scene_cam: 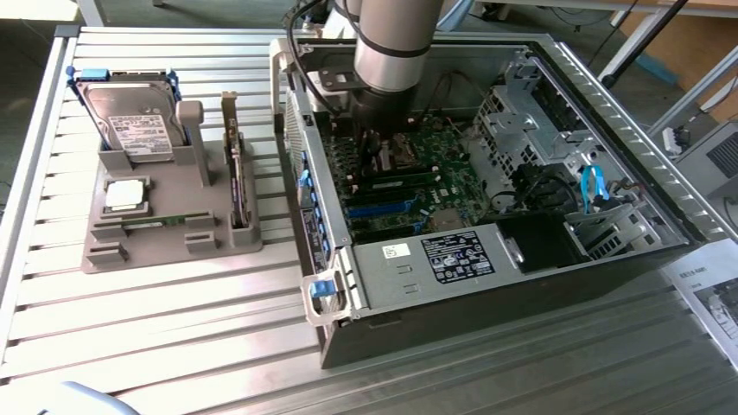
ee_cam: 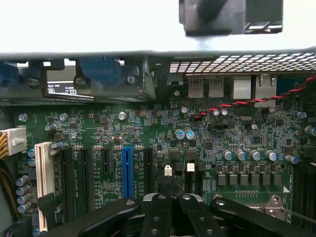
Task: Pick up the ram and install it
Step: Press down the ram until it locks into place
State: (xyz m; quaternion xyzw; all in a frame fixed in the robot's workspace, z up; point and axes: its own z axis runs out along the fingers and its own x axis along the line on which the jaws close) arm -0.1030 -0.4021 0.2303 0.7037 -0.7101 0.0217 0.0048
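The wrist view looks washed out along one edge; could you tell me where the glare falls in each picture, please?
Wrist view: the band beyond the case wall is blown white, while the motherboard is evenly lit. Exterior view: the ribbed table shows bright streaks.

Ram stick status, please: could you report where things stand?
Pincer shut, low over green motherboard inside open computer case. Thin green ram stick apparently lying in grey holder tray. Nothing blocking seen.

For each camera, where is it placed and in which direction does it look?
Exterior view: above the table, looking down into the open computer case; the arm shows.
Wrist view: on the arm, inside the case, facing the motherboard; the gripper shows, jaws shut.
Shared: the motherboard and its blue slot.
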